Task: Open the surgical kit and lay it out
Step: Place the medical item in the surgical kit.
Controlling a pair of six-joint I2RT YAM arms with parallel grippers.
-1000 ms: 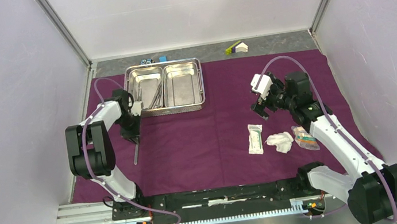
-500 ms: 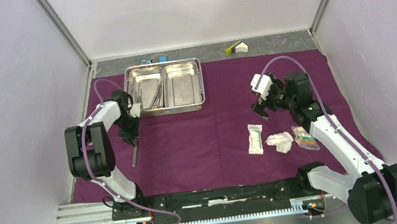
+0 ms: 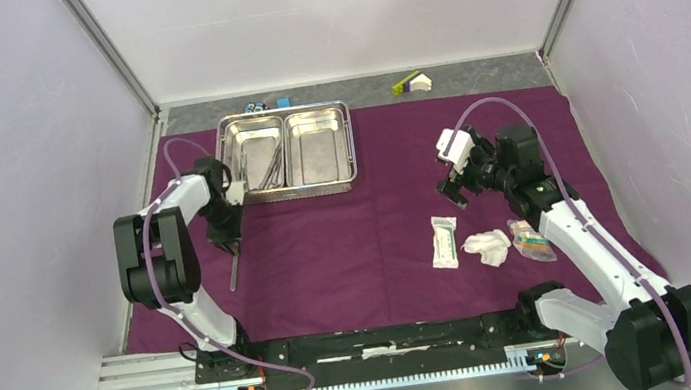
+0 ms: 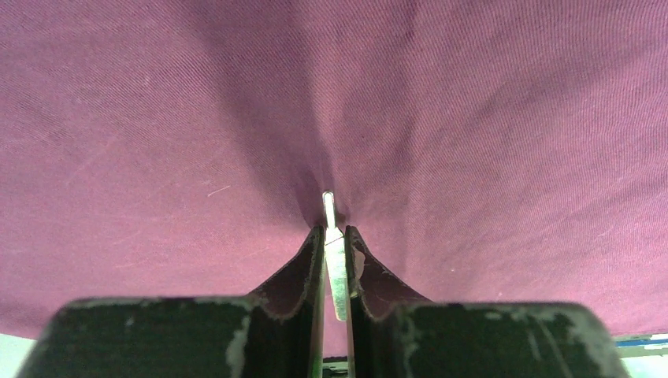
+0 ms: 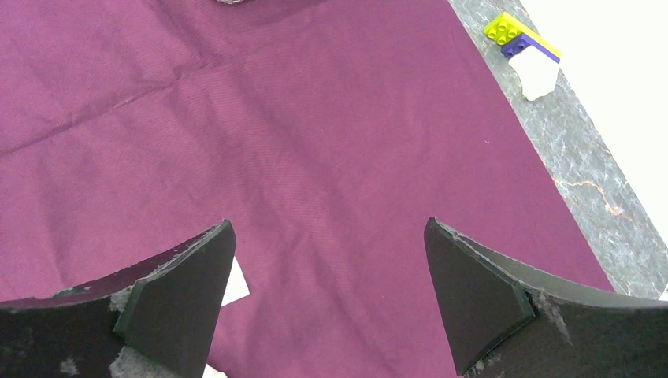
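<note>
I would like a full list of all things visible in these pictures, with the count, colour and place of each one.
cloth: one, dark purple, spread over the table
steel tray: one, shiny, far left on the cloth
forceps: count unclear, metal, tray's left compartment
scalpel handle: one, metal, in the left gripper
white packet: one, white, near right on the cloth
gauze: one, white, right of the packet
clear packet: one, clear, right of the gauze
blue block: one, blue, behind the tray
yellow-green and white piece: one, far edge, off the cloth
left gripper: shut on the scalpel handle
right gripper: open, empty, above the cloth
</note>
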